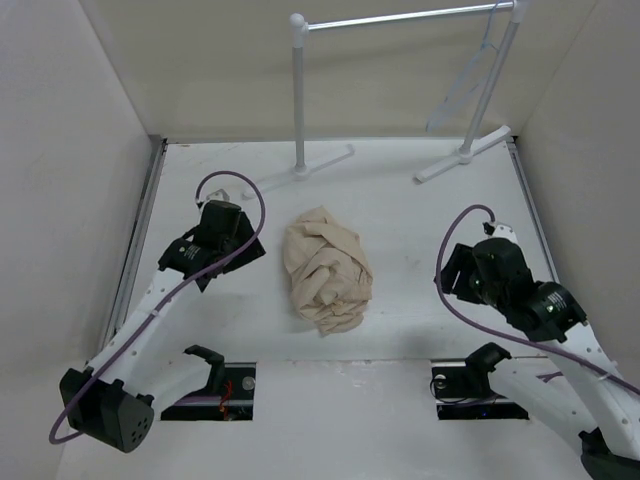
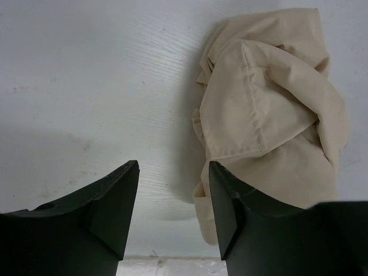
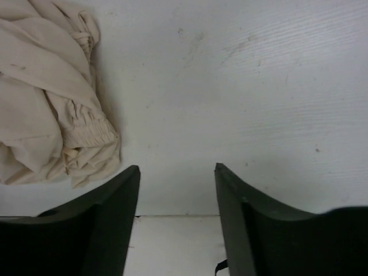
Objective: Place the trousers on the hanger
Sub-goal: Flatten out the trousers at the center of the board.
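Note:
The beige trousers (image 1: 325,270) lie crumpled in a heap at the middle of the white table. They also show in the left wrist view (image 2: 270,109) and the right wrist view (image 3: 46,98). The pale hanger (image 1: 468,75) hangs by its hook from the silver bar at the back right. My left gripper (image 1: 212,205) is open and empty, left of the heap; in its wrist view (image 2: 173,172) the cloth edge lies beside the right finger. My right gripper (image 1: 497,232) is open and empty, right of the heap, over bare table (image 3: 177,175).
A white garment rack (image 1: 298,90) with a silver bar (image 1: 410,16) stands at the back, its feet on the table. Walls close in on the left, right and back. Two cut-outs (image 1: 210,390) lie near the arm bases.

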